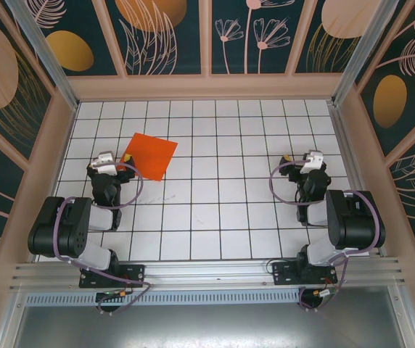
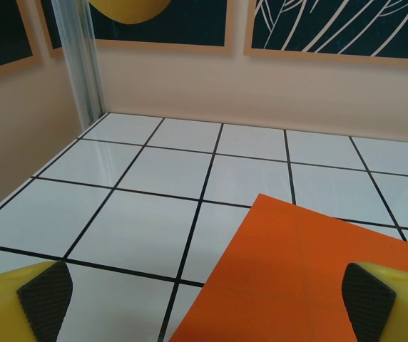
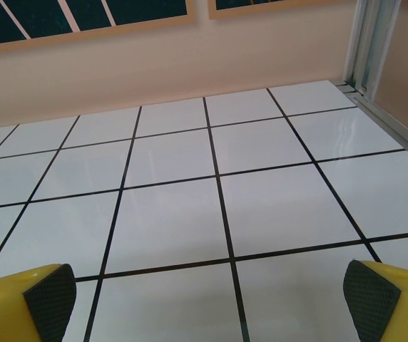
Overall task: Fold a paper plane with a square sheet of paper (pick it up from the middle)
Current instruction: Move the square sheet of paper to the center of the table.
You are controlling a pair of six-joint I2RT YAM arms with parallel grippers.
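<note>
The square sheet of paper [image 1: 149,154] is bright orange-red and lies flat on the white gridded table, turned diagonally at the left-centre. The paper plane is out of view. My left gripper [image 1: 113,163] sits just left of the sheet's near-left edge and is open. In the left wrist view the sheet [image 2: 311,271] reaches under the right fingertip [image 2: 368,303], while the left gripper [image 2: 204,303] has nothing between its pads. My right gripper [image 1: 305,161] hovers open over bare tiles on the right, far from the sheet. Its pads [image 3: 46,299] stand wide apart, and the right gripper [image 3: 204,303] is empty.
Beige walls with dark floral panels [image 1: 171,36] enclose the table on three sides. Aluminium posts stand in the far corners [image 2: 79,64] [image 3: 364,43]. A metal rail [image 1: 207,272] runs along the near edge by the arm bases.
</note>
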